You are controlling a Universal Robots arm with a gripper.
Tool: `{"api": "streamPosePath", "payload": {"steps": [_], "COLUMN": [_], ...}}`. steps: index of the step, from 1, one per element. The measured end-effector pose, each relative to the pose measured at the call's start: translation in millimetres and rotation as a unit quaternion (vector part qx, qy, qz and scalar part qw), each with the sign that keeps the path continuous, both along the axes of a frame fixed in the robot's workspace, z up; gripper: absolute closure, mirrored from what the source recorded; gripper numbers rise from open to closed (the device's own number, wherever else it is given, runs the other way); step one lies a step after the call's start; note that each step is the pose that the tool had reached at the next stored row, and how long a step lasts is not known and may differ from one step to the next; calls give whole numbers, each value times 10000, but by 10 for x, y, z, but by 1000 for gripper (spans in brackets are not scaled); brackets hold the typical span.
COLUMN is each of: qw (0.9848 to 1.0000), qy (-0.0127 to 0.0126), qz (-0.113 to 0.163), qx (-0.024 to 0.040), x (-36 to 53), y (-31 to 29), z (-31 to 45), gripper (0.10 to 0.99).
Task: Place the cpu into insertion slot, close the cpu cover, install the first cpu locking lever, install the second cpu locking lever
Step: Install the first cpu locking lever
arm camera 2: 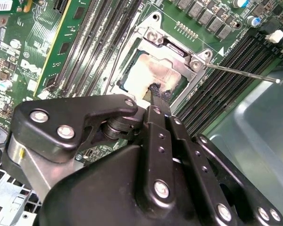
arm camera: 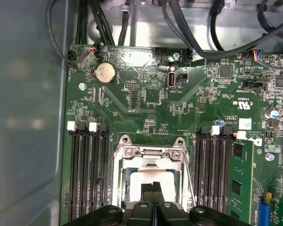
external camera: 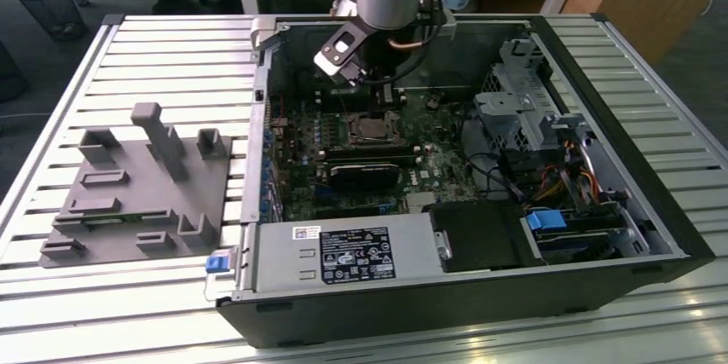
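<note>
The insertion slot (external camera: 366, 130) sits mid-motherboard inside the open computer case. In both wrist views the cpu (arm camera: 141, 178) (arm camera 2: 144, 70) lies in it, its pale silver top showing through the cut-out of the cpu cover (arm camera: 151, 151) (arm camera 2: 177, 47), which lies down flat around it. My gripper (arm camera: 152, 187) (arm camera 2: 159, 91) (external camera: 381, 106) is shut with nothing between its fingers, tips right over the cpu's top; I cannot tell whether they touch. A thin metal lever (arm camera 2: 240, 73) sticks out sideways from the socket over the memory slots. Another wire lever (arm camera: 191, 176) runs along the socket's side.
Long black memory slots (arm camera: 87, 174) flank the socket, with a green memory module (arm camera: 238, 179) beside them. A black heatsink block (external camera: 364, 172), power supply (external camera: 341, 257) and drive cage with cables (external camera: 534, 117) fill the case. A grey fixture (external camera: 142, 185) stands on the slatted table at the exterior view's left.
</note>
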State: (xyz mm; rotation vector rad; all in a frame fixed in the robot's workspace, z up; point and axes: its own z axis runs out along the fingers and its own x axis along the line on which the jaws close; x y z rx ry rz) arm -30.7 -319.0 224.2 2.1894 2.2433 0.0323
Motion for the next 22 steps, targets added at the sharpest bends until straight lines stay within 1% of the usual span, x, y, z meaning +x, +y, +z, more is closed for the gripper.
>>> {"api": "streamPosePath", "payload": {"steps": [4,8,13,19,20,22], "qw": [10000,10000,10000,10000,10000,10000], "qy": [0,0,0,0,0,0], "qz": [0,0,0,0,0,52], "qx": [0,0,0,-1,0,0], "x": [0,0,0,0,0,0], "y": [0,0,0,0,0,0], "z": [29,90,204,411,436,442], "gripper": [980,980,980,980,980,980]}}
